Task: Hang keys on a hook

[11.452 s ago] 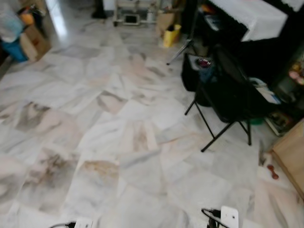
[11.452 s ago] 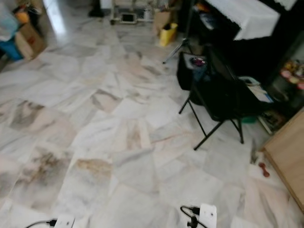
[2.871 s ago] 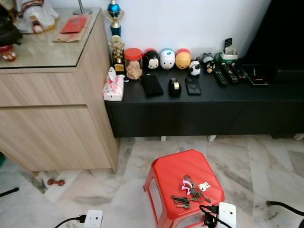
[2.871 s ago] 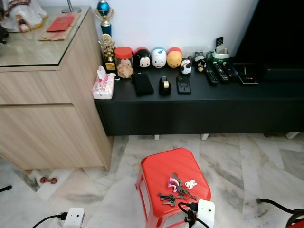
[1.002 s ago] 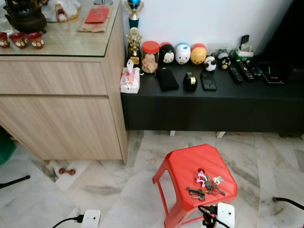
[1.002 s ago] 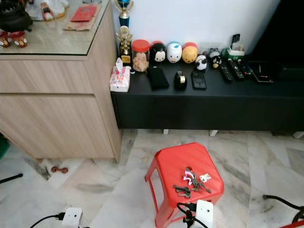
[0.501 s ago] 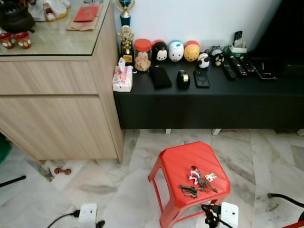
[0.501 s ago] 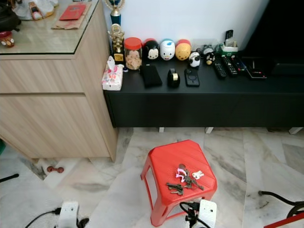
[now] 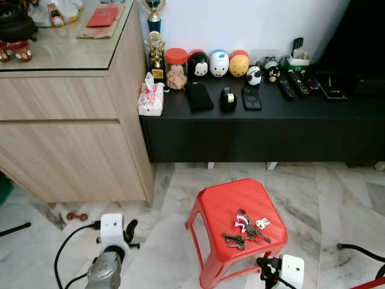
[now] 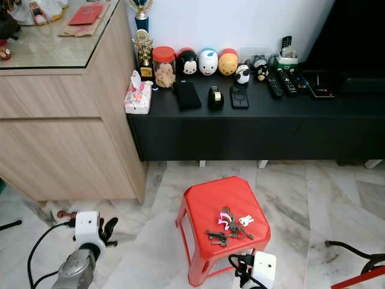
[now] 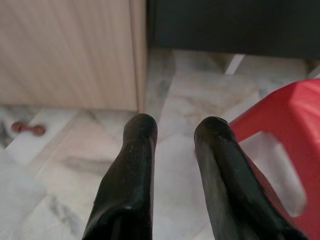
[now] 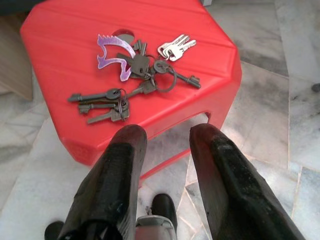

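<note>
The right end effector [image 12: 162,137], fingers parted and empty, hovered just short of the bunch of metal keys [image 12: 135,75] on the red plastic stool [image 12: 60,35], so the approach step seemingly awaited a downward reach.

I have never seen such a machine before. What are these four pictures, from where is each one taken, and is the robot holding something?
This is a walking humanoid robot with two arms; each ends in a gripper of two long black fingers. Two pictures come from the cameras in its head, looking down at the room. The other two come from cameras on its wrists, looking along the fingers.

In the head views, a red stool stands on the marble floor before a black cabinet. A bunch of keys lies on the stool. The left gripper is raised beside the stool; the right gripper hovers just short of the keys. Both are open and hold nothing. No hook can be made out.
</note>
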